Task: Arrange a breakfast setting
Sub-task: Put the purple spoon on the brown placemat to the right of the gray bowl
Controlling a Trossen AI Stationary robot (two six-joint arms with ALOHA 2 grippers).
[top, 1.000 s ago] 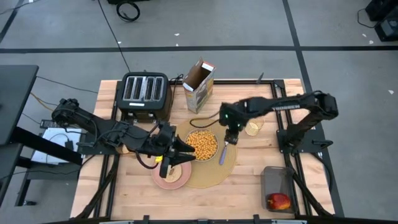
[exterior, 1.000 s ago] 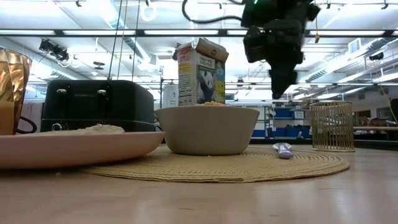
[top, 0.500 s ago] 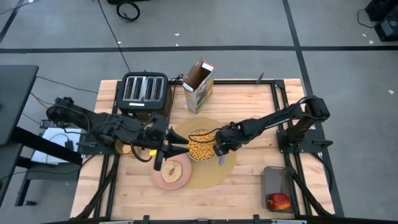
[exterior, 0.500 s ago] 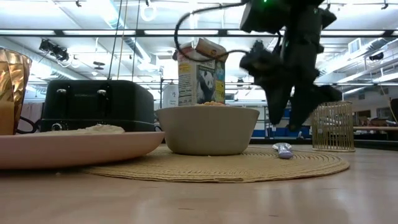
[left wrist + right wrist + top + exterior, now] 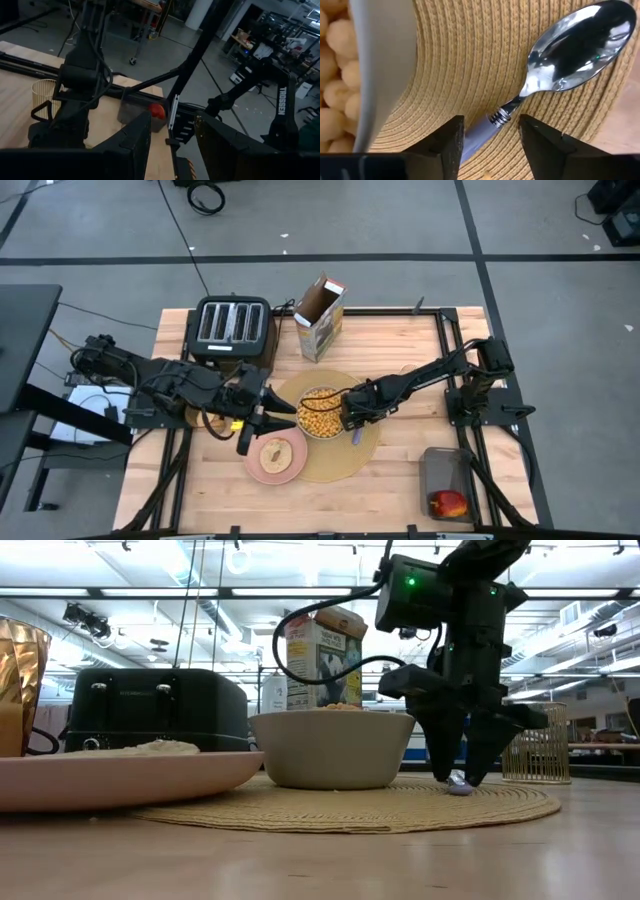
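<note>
Metal spoon (image 5: 555,65) lies on the placemat (image 5: 370,448) beside the bowl (image 5: 322,412), right tool (image 5: 487,145) open astride its handle to grasp; left tool (image 5: 172,145) open, idle.

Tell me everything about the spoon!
The spoon has a shiny silver metal head and a pale bluish-grey handle joined by a ribbed collar. It lies flat on the woven placemat, beside the bowl of cereal. The right gripper stands open astride its handle, not closed on it.

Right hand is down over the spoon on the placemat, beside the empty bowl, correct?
Not quite: the bowl is full of cereal, as the high view shows. The right hand is indeed down over the spoon on the placemat.
</note>
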